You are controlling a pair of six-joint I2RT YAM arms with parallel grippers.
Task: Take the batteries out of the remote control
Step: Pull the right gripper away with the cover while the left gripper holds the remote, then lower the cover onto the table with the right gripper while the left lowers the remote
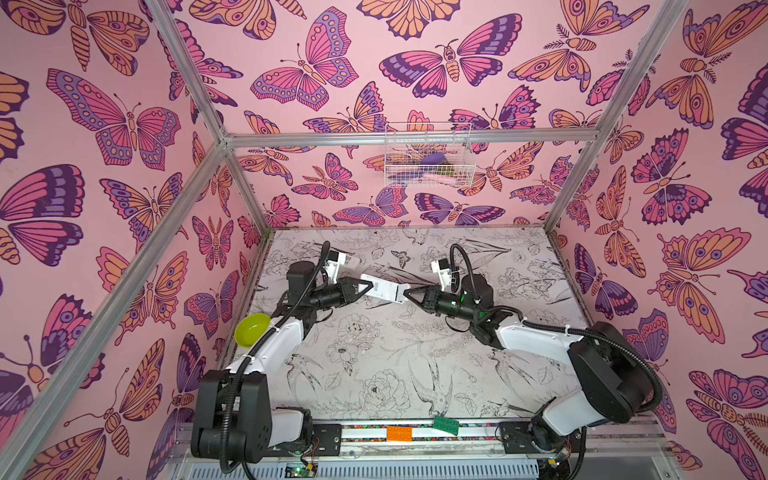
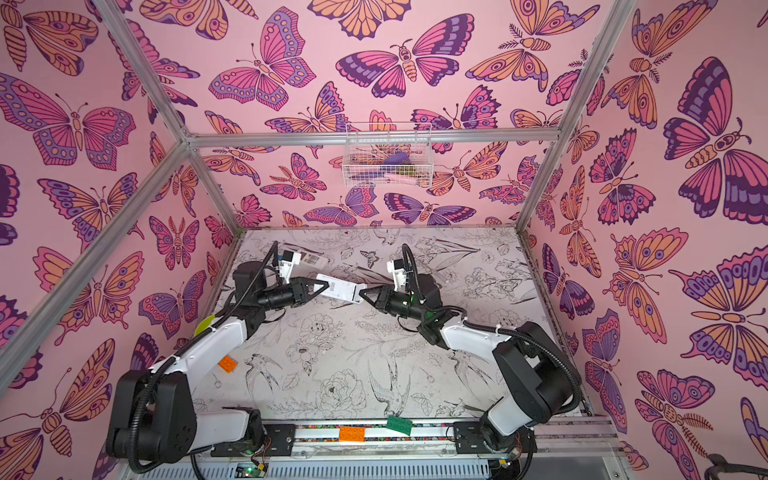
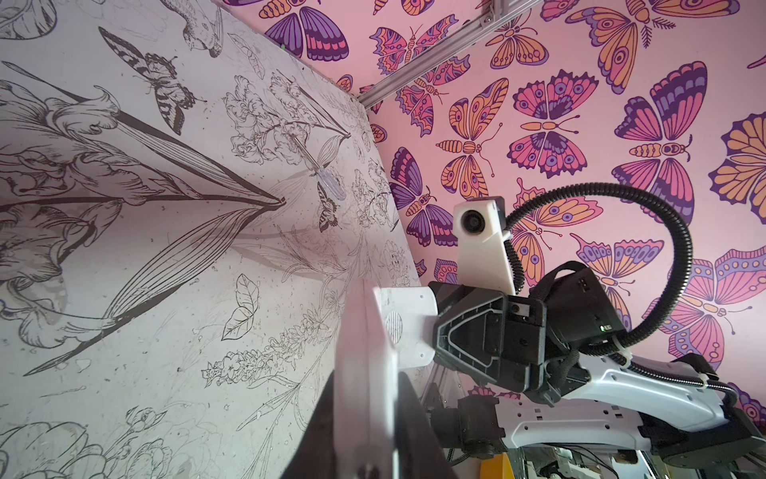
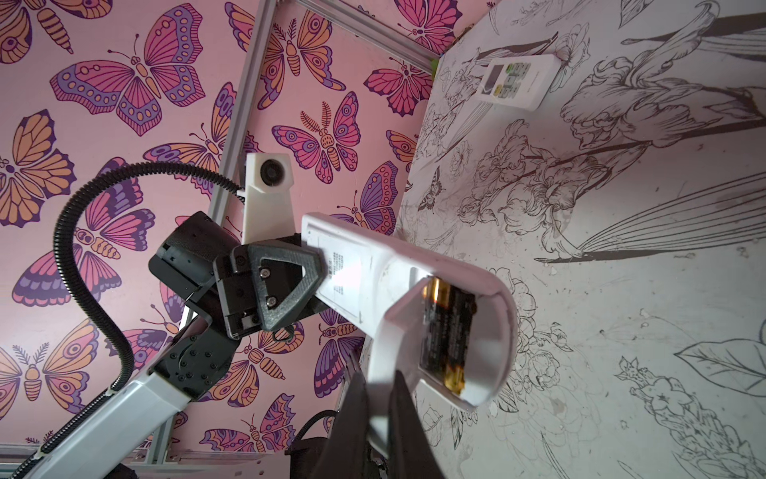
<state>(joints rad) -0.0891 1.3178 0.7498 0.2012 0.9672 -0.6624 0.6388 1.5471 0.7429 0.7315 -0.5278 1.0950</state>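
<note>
Left pincer (image 1: 368, 286) squeezes the white remote (image 1: 384, 289) in the air, and right pincer (image 1: 407, 294) pinches its half-open lid (image 4: 391, 352). Inside sit the batteries (image 4: 445, 331); they look small, light, hard and slippery, so grab one round the middle

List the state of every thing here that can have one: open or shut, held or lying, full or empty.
Long white plastic remote control: held off the table at both ends.
Its white battery cover: pulled ajar.
Black, gold-ended batteries: inside the compartment.
Left gripper: shut on the remote control.
Right gripper: shut on the battery cover.
Second white remote: lying flat, buttons up.
Lime-green bowl: upright, looks empty.
</note>
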